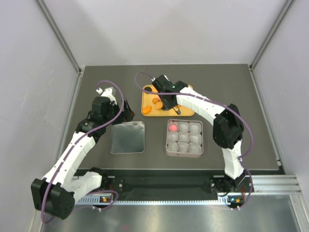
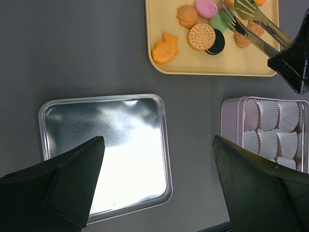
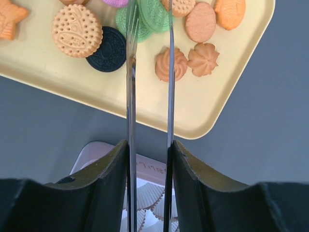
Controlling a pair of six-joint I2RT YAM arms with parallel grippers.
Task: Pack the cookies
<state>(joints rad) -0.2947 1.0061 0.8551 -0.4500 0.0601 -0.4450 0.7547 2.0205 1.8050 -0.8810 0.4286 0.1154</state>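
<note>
Cookies [image 3: 77, 30] sit almost all on the yellow tray [image 3: 203, 111] at the far side of the dark table [image 1: 96, 82], and I can pick them out one by one. There's a dotted round biscuit with a black sandwich cookie [image 3: 108, 48] touching it. Two orange swirls [image 3: 170, 64] lie side by side, with a plain orange oval beyond them. Moulded orange shapes sit at either end, and a pink one is at the top edge of my right wrist view.

My right gripper [image 3: 149, 150] is clamped on a pair of metal tongs [image 3: 130, 96], squeezing the two arms close together, and those arms reach out over the tray. A green cookie [image 3: 154, 14] lies between them. The tips run off the top of the wrist view, so I can't say whether they pinch it or only straddle it.

On the near side of the tray is the pink square tin [image 1: 167, 140], lined with nine white paper cups [image 2: 268, 116] in three rows. One pink cookie [image 1: 173, 128] sits in the far-left cup; the other cups show only their pleated white paper.

Left of the tin and apart from it, the silver lid [image 2: 106, 140] lies flat on the table. My left gripper [image 2: 158, 145] hangs above the lid with its jaws spread wide, holding nothing.
</note>
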